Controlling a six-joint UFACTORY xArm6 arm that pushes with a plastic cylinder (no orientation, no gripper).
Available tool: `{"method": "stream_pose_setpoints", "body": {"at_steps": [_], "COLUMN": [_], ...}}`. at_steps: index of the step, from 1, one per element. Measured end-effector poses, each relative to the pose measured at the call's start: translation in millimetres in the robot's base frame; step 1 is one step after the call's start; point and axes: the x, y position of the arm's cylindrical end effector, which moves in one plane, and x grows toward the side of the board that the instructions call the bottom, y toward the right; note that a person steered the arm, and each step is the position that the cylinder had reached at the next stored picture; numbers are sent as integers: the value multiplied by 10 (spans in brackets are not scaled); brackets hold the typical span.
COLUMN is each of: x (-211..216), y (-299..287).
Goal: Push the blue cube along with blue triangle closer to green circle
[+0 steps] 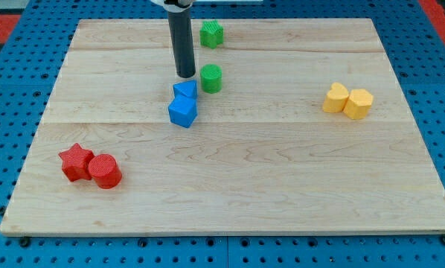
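At the view's lower left of the pale wooden worktop (282, 186) you have a red star-shaped block (74, 161) touching a red cylinder block (104, 170). Moving right, the blue cube (182, 112) sits just below the blue triangle block (184, 91), the two touching; together they form a short line running up and down the view, leaning slightly to the upper right. My tip (186, 75) stands just above the blue triangle block, with the green circle block (211, 78) just to its right. A second green block (211, 33), its shape unclear, lies near the top edge. Far right, a yellow heart block and a yellow hexagon block touch. You have no gripper here, only the rod.
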Motion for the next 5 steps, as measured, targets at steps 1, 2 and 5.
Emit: {"method": "stream_pose_setpoints", "body": {"at_steps": [1,2,5], "x": [543,1150,1415], "y": [-514,-728,-293]}}
